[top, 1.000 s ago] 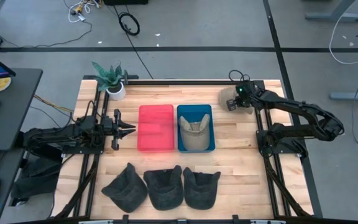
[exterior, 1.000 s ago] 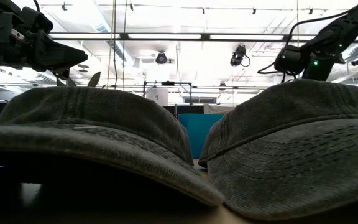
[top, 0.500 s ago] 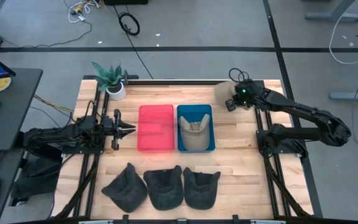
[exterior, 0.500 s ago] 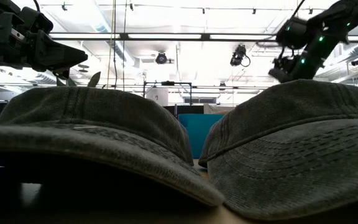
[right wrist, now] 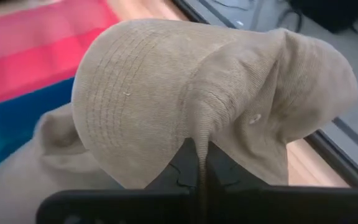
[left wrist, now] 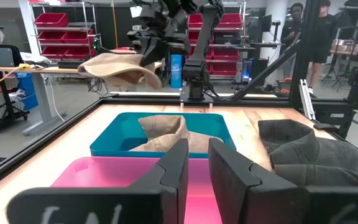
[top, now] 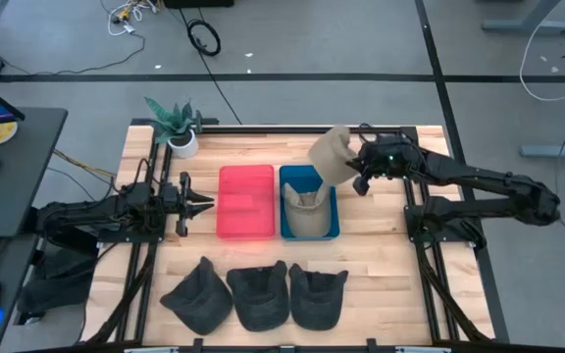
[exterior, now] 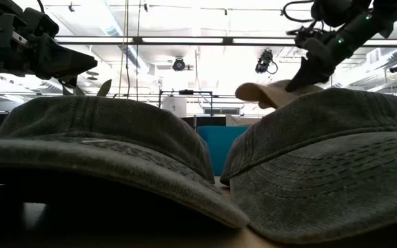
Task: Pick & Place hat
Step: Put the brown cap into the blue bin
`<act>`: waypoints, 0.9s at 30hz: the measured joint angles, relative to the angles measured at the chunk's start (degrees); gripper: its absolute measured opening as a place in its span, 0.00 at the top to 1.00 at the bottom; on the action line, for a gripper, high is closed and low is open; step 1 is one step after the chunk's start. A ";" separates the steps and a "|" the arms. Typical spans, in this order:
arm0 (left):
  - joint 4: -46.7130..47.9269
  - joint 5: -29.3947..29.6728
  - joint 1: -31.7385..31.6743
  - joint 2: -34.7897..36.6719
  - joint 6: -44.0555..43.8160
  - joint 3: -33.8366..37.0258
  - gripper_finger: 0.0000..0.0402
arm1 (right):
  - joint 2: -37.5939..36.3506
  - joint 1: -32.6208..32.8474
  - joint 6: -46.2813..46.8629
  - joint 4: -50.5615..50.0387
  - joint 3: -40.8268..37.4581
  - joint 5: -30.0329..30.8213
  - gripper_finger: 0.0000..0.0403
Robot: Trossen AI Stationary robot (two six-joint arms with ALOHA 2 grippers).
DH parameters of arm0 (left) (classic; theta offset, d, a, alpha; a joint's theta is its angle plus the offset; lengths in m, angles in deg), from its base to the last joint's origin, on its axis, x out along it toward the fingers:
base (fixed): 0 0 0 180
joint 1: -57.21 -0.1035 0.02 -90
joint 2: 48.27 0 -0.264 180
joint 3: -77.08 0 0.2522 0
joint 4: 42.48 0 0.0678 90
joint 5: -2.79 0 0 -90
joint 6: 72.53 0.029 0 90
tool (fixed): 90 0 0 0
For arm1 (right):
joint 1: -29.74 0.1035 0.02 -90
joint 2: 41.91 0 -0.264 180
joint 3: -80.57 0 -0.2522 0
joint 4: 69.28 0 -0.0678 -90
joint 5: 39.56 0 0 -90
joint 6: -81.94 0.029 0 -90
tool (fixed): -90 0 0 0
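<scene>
A tan hat (top: 330,154) hangs in the air over the far right corner of the blue bin (top: 333,224), with my right gripper (top: 351,165) shut on it. Another tan hat (top: 307,211) lies crumpled inside that bin. The pink bin (top: 245,201) stands against the blue bin's left side. Three dark hats (top: 260,294) rest crown up in a row near the table's front edge. My left gripper (top: 200,203) waits level at the left of the pink bin, pointing at it, with a narrow gap between its fingers (left wrist: 176,165) and nothing in it. My right gripper pinches a bunched fold of the tan hat's cloth (right wrist: 199,134) between its two fingers, where the stitched brim meets the crown. The fingers come from the table's right, slanting down. The hat is lifted clear and droops around the fingertips, its brim (exterior: 257,91) toward the table's left.
A potted plant (top: 177,127) stands at the far left corner. Black frame rails (top: 415,211) run along both sides of the table. Bare wood lies between the bins and the dark hats. In the left wrist view, people (left wrist: 303,28) stand in the room behind.
My right gripper has risen from the table's far right corner and swung toward the table's left, rolling as it went. It stayed shut on the tan hat. The hat has come up off the table and now hangs over the blue bin's far right corner.
</scene>
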 joint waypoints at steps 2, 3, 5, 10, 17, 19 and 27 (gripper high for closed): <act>0.00 0.00 0.00 0.01 0.01 0.01 0.83 | 0.01 1.63 -1.85 0.14 0.00 -0.64 1.00; 0.00 0.00 0.02 0.01 0.01 -0.01 0.83 | 0.01 2.45 -2.89 0.21 0.00 -1.01 1.00; 0.00 -0.01 0.01 0.00 0.01 0.00 0.83 | 0.03 4.29 -5.70 0.18 0.00 -1.09 1.00; 0.01 0.00 0.01 -0.01 0.01 0.00 0.83 | 0.91 9.17 -14.05 2.16 0.00 -0.96 1.00; 0.00 0.00 0.02 0.01 0.01 -0.01 0.83 | 5.59 16.03 -28.82 8.05 0.00 -0.76 1.00; 0.00 0.00 0.00 0.00 0.01 -0.01 0.83 | 7.72 17.22 -32.04 10.32 0.00 -0.28 1.00; 0.00 0.00 0.02 0.01 0.01 0.00 0.83 | 14.67 17.73 -36.98 14.47 0.00 1.78 1.00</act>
